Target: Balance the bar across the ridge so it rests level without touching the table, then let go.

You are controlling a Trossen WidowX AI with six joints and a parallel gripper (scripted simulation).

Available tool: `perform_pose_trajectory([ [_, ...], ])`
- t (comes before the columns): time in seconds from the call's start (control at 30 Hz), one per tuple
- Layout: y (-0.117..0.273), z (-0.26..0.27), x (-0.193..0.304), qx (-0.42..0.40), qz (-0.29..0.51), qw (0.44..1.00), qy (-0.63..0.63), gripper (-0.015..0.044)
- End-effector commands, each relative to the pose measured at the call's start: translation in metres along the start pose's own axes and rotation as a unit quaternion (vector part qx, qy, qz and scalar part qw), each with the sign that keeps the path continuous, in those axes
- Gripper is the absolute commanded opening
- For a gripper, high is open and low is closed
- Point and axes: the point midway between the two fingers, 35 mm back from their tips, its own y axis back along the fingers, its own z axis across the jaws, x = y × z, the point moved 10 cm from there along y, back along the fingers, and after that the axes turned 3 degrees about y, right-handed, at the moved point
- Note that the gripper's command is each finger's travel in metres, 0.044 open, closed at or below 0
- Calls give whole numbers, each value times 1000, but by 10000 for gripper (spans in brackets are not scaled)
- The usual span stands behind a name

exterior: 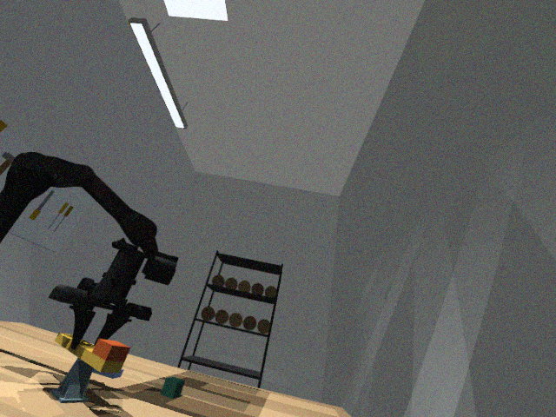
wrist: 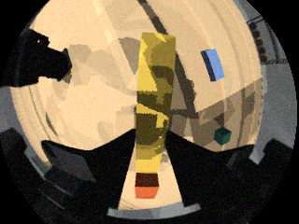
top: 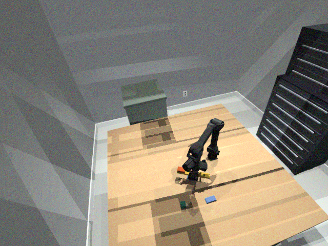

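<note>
The yellow bar (top: 204, 175) (exterior: 91, 358) (wrist: 158, 51) lies across the top of the blue-grey ridge (exterior: 75, 381), its ends off the table and roughly level. An orange-red block (top: 181, 169) (exterior: 110, 348) (wrist: 146, 192) sits on one end. My gripper (top: 192, 176) (exterior: 86, 345) (wrist: 149, 133) is down over the bar's middle, one finger on each side. The fingers are slightly open, very close to the bar's sides. The contact line on the ridge is partly hidden, and the bar hides the ridge in the wrist view.
A blue flat tile (top: 210, 199) (wrist: 212, 64) and a dark green cube (top: 183, 204) (exterior: 173, 387) (wrist: 222, 135) lie on the wooden table (top: 137, 180) beyond the ridge. The arm's base stands on the other side. Patchy shadows cross the table.
</note>
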Motion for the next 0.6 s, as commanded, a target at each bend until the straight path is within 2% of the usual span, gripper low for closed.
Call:
perform_pose_trajectory([
  [0.0,0,0,0,0,0,1000,0,185],
  [0.37,0,0,0,0,0,1000,0,185],
  [0.57,0,0,0,0,0,1000,0,343],
])
